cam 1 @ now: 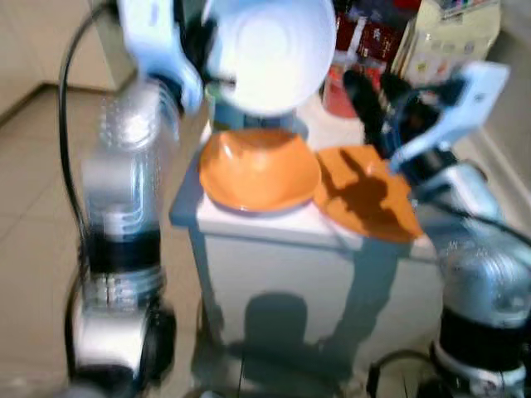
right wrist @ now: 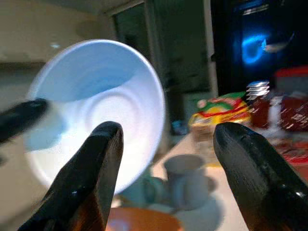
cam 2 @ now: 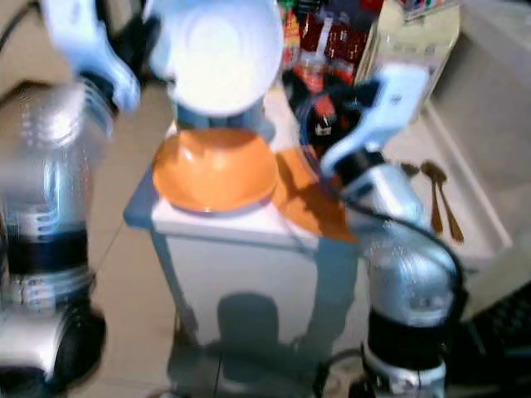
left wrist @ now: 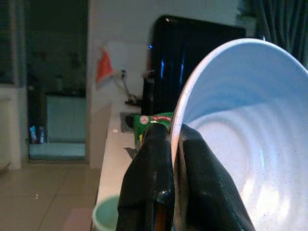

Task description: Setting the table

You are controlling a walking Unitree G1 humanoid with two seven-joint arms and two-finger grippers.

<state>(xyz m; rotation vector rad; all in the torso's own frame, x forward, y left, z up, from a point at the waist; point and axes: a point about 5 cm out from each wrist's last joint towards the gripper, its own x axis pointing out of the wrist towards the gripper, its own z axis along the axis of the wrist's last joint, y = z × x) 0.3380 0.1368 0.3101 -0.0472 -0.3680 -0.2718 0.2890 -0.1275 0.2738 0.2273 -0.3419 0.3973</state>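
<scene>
Left gripper (left wrist: 166,159) raised above the small white stand (cam 1: 274,249); its two black fingers (left wrist: 149,192) are pressed onto the rim of a white bowl (cam 1: 270,51), one finger inside, one outside. Bowl held clear of the stand top, tilted so its ringed inside faces the head camera.

Directly below the bowl: an orange bowl (cam 1: 259,170) resting on the stand top. Just beside it on the robot's right, an orange plate (cam 1: 365,195), its near edge overhanging the stand's front edge; the shadow of the right arm falls across it.

Right gripper (right wrist: 166,159) hovers over the far right part of the stand, above the orange plate; fingers (right wrist: 91,178) spread wide, nothing between them. Its wrist view looks toward the white bowl.

Behind the orange bowl: a pale green cup (right wrist: 144,190) and a whitish mug (right wrist: 185,183). Further back, red-labelled packets and jars (cam 2: 328,37), blurred.

To the robot's right, on a light counter: two brown spoons (cam 2: 440,195) lying side by side.

Head views blurred by motion
</scene>
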